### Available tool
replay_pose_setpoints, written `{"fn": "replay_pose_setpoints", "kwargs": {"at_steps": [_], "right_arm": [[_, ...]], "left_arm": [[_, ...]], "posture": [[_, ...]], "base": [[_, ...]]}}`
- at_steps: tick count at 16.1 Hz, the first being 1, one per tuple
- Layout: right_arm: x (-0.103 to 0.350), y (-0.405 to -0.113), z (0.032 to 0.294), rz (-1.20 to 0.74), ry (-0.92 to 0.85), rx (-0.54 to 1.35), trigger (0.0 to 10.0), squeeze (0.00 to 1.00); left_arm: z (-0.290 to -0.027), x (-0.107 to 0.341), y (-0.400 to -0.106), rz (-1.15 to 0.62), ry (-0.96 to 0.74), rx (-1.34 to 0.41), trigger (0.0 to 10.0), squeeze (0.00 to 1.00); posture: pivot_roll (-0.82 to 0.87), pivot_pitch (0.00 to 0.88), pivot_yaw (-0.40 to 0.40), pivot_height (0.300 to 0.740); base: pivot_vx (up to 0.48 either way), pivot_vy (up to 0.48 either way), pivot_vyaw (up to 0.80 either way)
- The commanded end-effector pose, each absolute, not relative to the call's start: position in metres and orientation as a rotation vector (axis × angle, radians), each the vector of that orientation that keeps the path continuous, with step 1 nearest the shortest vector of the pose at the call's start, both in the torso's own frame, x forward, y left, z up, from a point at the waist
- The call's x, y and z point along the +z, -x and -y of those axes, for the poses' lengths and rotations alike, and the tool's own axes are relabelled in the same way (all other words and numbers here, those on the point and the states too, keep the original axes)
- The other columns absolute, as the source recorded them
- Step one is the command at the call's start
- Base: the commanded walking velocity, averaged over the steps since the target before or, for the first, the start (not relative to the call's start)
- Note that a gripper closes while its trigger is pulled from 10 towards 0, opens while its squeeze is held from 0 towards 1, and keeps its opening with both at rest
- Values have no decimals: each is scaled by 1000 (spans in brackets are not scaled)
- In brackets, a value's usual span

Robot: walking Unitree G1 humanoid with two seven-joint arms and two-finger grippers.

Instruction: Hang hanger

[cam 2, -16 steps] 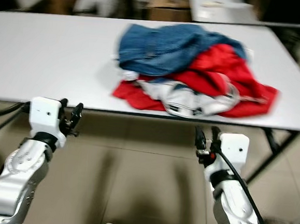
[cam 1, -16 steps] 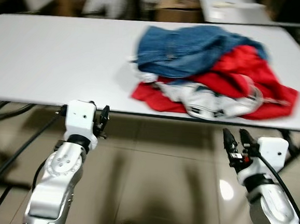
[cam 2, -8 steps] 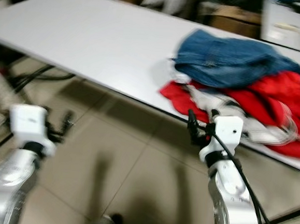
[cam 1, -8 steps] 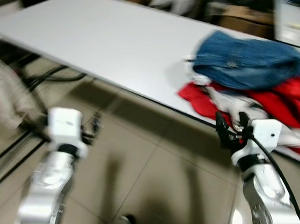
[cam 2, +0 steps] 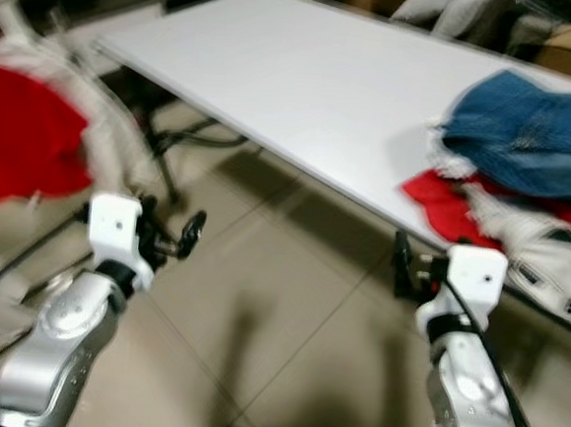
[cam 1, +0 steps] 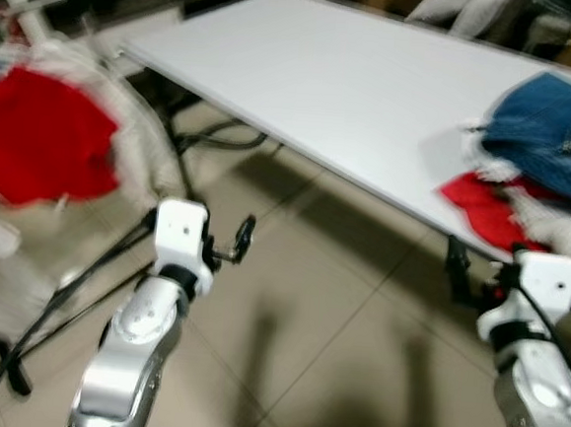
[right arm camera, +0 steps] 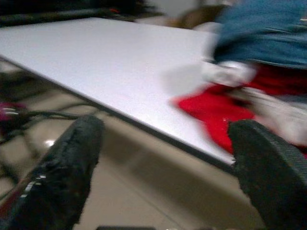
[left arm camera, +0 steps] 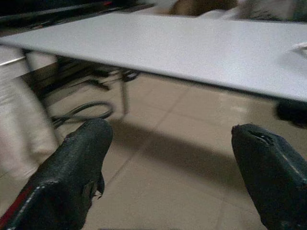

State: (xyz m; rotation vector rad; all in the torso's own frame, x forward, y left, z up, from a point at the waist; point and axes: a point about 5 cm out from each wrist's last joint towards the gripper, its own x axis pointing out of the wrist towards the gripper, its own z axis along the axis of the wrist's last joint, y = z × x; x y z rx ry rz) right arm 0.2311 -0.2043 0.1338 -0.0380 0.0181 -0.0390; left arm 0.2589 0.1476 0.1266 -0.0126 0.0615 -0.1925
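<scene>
Table (cam 1: 355, 90), long and white, runs across the scene above a tiled floor (cam 1: 316, 325). Clothes lie heaped at its right end: a blue denim garment (cam 1: 550, 126) on top of a red garment (cam 1: 484, 204). At the far left hangs a blurred red garment (cam 1: 34, 144) among white ones; no hanger can be made out. Left gripper (left arm camera: 172, 163) and right gripper (right arm camera: 163, 163) hover over the floor before the table, fingers spread wide, both empty.
</scene>
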Motion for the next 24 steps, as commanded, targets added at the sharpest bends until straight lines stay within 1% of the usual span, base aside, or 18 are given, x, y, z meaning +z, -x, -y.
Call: {"fn": "replay_pose_setpoints", "kwargs": {"at_steps": [1,2,3,5,8,9,13,14,15,16,18,20,21,22,24], "right_arm": [[140,-231,200,1,44,-19,10000,1000],[140,-232,196,5,22,-17,10000,1000],[135,-236,190,-12,7,-21,10000,1000],[137,-240,190,-13,-6,-15,10000,1000],[135,-244,192,-36,16,14,10000,1000],[131,-244,191,-51,-11,11,10000,1000],[130,-244,190,-54,-27,5,10000,1000],[128,-244,189,-70,-36,-10,10000,1000],[124,-251,182,-92,-53,-33,10000,1000],[125,-256,179,-93,-62,-41,10000,1000],[128,-258,179,-75,-68,-35,10000,1000],[128,-259,180,-71,-52,-49,10000,1000],[128,-261,181,-65,-15,-78,10000,1000],[133,-264,181,-27,40,-74,10000,1000],[144,-265,177,83,59,-24,10000,1000]], "left_arm": [[-153,131,-257,-52,32,-165,10000,1000],[-157,133,-259,-33,54,-144,10000,765],[-159,129,-264,-50,9,-85,10000,0],[-153,130,-267,-47,-91,-92,10000,0],[-152,134,-263,-35,-88,-81,10000,0],[-152,136,-262,-24,-96,-95,10000,0],[-152,138,-262,-18,-96,-99,10000,0],[-152,140,-262,-11,-102,-105,10000,0],[-156,147,-271,-3,-124,-121,10000,0],[-158,152,-277,5,-120,-124,10000,0],[-158,151,-279,5,-113,-127,10000,0],[-158,143,-277,-17,-113,-129,10000,0],[-160,142,-276,-22,-107,-119,10000,0],[-163,141,-276,-25,-98,-101,10000,0],[-165,140,-274,-26,-100,-90,10000,0]], "posture": [[-69,64,92,740],[-56,51,77,740],[-60,33,77,740],[-56,24,56,740],[-38,65,9,740],[-29,64,2,740],[-29,64,2,740],[-20,74,4,740],[9,61,47,740],[5,60,55,740],[-5,59,71,740],[-13,46,71,740],[-16,43,68,740],[-16,38,67,740],[-12,38,53,740]], "base": [[0,0,800],[0,0,800],[0,0,800],[0,0,800],[0,0,800],[0,0,800],[0,0,800],[330,0,0],[386,0,0],[465,0,0],[465,0,0],[465,0,800],[465,0,0],[465,0,0],[465,0,0]]}}
